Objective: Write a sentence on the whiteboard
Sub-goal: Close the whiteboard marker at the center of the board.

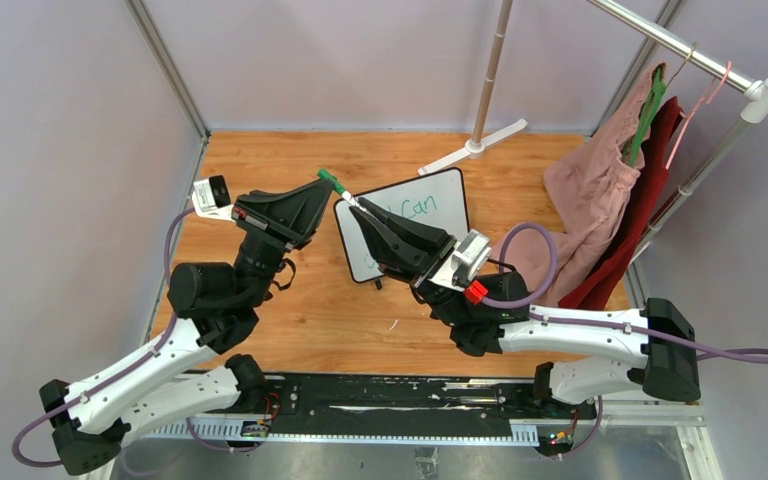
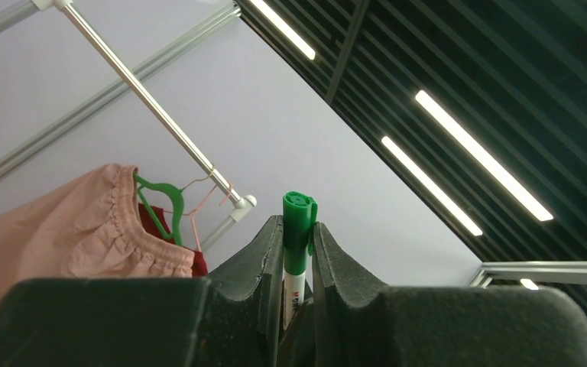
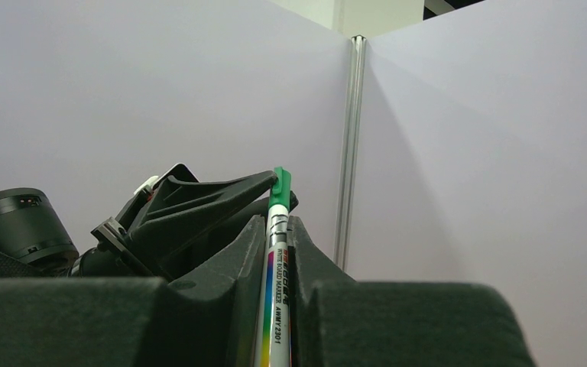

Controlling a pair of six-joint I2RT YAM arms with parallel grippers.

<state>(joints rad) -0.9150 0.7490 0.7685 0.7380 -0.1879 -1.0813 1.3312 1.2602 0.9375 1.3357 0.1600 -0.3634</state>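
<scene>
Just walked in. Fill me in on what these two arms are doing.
Both arms have one green marker between them above the table. The left gripper is opening around its cap, and the right gripper is shut on its barrel. The whiteboard lies under the right arm with green writing on it. Only "Can" is readable. Whether the cap is going on or coming off cannot be told.

This is a robotics test booth in a lab: plain lilac panels (image 1: 60, 150) in metal posts (image 1: 167, 65) wall in a wooden tabletop (image 1: 320, 320), and two robot arms (image 1: 150, 368) are bolted to a rail (image 1: 380, 395) at 6 o'clock. A clothes rack (image 1: 660, 36) with hanging garments (image 1: 585, 190) stands at 2 o'clock. Overhead run strip lights (image 2: 483, 155) on a dark slatted ceiling (image 2: 520, 53).
</scene>
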